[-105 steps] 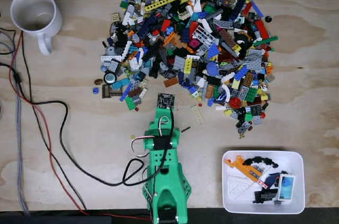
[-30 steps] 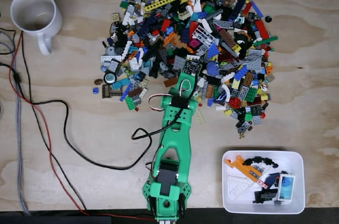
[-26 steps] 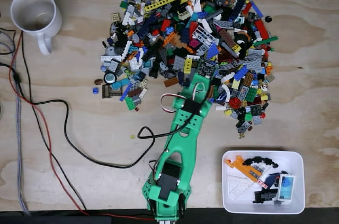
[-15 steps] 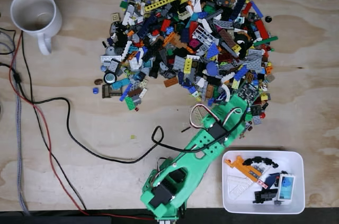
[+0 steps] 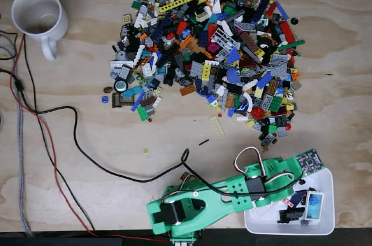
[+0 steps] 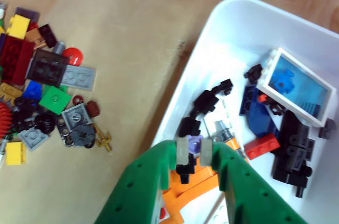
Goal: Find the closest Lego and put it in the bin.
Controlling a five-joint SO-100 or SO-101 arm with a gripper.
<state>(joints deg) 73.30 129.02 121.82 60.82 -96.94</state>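
over the bin (image 5: 328,223), gripper (image 6: 194,151) has swung.

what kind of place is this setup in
Probably a hobby or home workbench, not a factory: a bare plywood tabletop, a green plastic 3D-printed-looking arm with loose wires, a big pile of mixed Lego pieces, a white ceramic mug, and a small shallow white plastic bin under the claw.

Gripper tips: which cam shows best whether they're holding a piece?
Wrist view. The gripper sits over the bin, fingertips pinching a small lilac piece. In the fixed view the green arm reaches over the bin, covering the fingertips, so no grasp can be judged there.
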